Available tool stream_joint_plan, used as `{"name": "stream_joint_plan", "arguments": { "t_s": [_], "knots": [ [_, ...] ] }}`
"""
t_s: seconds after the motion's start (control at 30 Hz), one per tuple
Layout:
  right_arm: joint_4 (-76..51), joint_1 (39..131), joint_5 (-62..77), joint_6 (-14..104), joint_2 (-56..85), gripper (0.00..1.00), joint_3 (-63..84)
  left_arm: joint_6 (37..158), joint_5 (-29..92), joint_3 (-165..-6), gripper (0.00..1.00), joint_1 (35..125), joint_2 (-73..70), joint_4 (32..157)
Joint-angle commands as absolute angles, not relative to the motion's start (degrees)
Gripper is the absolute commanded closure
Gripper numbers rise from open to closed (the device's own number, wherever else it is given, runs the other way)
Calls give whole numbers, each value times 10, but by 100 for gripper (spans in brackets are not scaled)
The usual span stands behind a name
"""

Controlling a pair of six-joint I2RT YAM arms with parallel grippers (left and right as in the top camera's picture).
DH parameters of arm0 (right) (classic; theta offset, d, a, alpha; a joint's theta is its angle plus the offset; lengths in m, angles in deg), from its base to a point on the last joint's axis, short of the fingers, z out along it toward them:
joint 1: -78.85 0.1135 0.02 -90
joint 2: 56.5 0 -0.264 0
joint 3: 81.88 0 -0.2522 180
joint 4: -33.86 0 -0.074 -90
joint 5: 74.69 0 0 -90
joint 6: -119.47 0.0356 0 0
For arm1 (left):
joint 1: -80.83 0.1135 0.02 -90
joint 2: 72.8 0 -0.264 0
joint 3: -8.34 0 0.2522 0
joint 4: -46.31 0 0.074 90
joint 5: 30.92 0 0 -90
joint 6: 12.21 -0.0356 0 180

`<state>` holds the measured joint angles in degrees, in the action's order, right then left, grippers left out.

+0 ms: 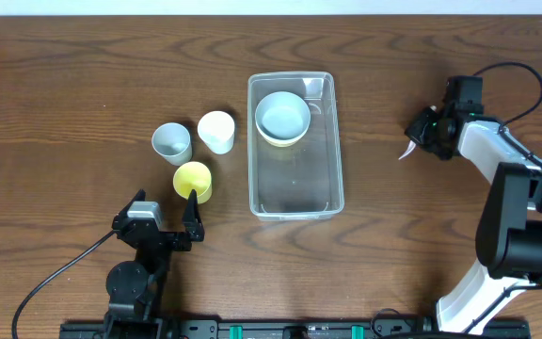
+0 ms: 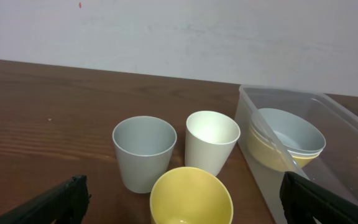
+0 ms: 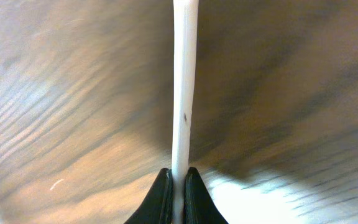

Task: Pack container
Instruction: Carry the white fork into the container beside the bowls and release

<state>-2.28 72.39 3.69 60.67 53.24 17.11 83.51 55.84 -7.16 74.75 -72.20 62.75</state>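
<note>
Gripping a thin white strip (image 3: pixel 184 93), top cropped, is the right end effector (image 3: pixel 178 179); left end effector (image 1: pixel 165 202) open

L arm (image 1: pixel 132 278) sits low at the near-left edge, folded short, wrist pointing fwd. L gripper (image 1: pixel 161 212) has its jaws spread wide w/ nothing held. R arm (image 1: pixel 511 217) rises from the near-right corner, elbow bent, wrist turned inward. R gripper (image 1: pixel 422 130) has its black fingertips pinched tight on a thin white strip (image 3: pixel 184 93).

surface: brown wooden table (image 1: pixel 64 75) | on it: clear container (image 1: pixel 294 188), grey-blue cup (image 1: pixel 171 141), white cup (image 1: pixel 216 131), yellow cup (image 1: pixel 193 179)
</note>
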Motion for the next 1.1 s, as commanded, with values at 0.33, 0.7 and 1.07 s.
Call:
{"name": "stream_joint_plan", "arguments": {
  "t_s": [0.33,0.7,1.07],
  "knots": [
    [-61,790,-171,452,355,99,88,827,556,-56,2,750,-725,638],
    [-61,950,-53,460,380,99,88,827,556,-56,2,750,-725,638],
    [-63,984,10,539,453,99,88,827,556,-56,2,750,-725,638]
  ]
}}
